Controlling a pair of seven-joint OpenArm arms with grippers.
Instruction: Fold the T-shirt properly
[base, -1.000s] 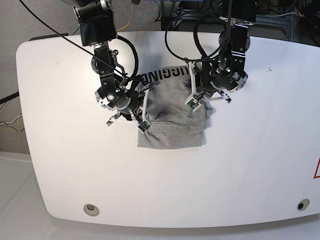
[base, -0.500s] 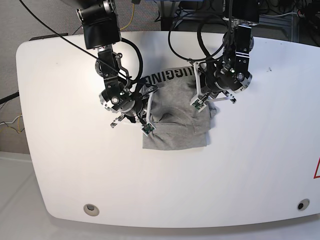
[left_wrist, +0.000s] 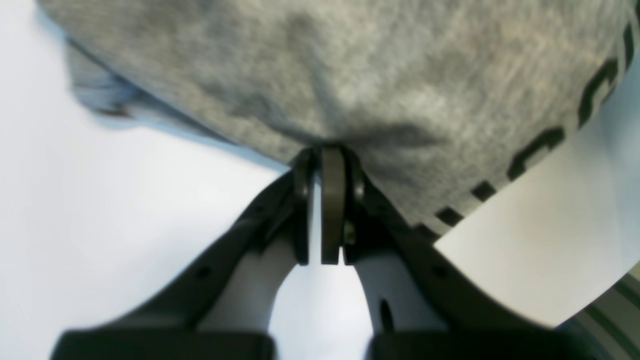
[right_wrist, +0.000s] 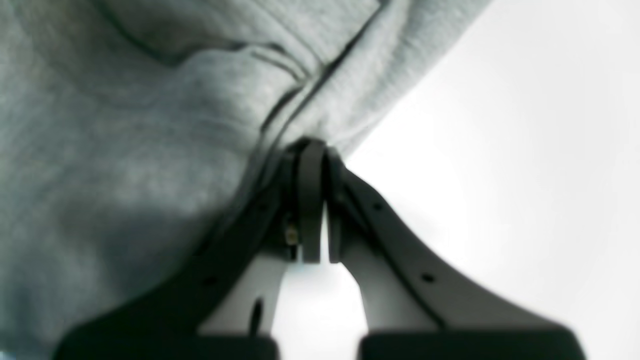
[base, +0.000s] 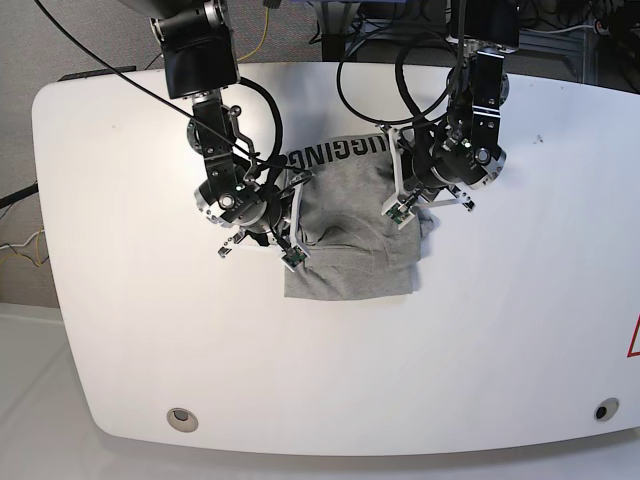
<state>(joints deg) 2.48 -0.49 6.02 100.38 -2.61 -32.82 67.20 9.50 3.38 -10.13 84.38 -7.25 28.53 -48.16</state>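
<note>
Grey T-shirt (base: 350, 235) partly folded at the middle of the white table (base: 520, 330), black lettering along its far edge, left gripper (left_wrist: 327, 155) jaws pinched on its plain side edge, right gripper (right_wrist: 310, 150) jaws clamped on a bunched fold

Left gripper (left_wrist: 327, 150) and right gripper (right_wrist: 310, 145) both reach down over the worktop's middle, jaws clamped on the T-shirt (base: 350, 240).
</note>
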